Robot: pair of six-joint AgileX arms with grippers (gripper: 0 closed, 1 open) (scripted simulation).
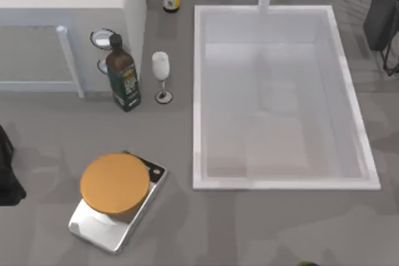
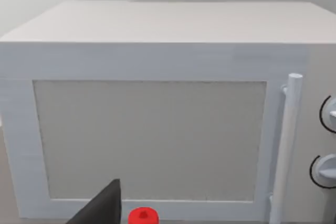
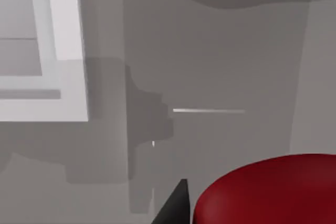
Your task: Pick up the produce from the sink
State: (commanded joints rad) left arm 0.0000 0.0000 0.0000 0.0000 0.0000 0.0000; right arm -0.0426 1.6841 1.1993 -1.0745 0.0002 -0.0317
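Produce (image 3: 270,190), a glossy red rounded vegetable, is sitting close under the right wrist camera, out of the sink (image 1: 198,98) and hanging over the grey countertop (image 3: 220,51). The right gripper (image 3: 231,208) is clamping it: one dark fingertip (image 3: 176,205) is pressing against the vegetable's side, while the other finger is lying hidden behind the red body, so the jaws are standing about as far apart as the produce is wide. A corner of the sink's raised white rim is showing off to one side in that view, well apart from the produce. In the top view the right arm (image 1: 381,14) is not clearly in sight. The left arm (image 1: 7,175) is idling at the table's left edge, its left gripper (image 2: 105,208) facing the white microwave (image 2: 157,108); whether that gripper is open or closed cannot be told.
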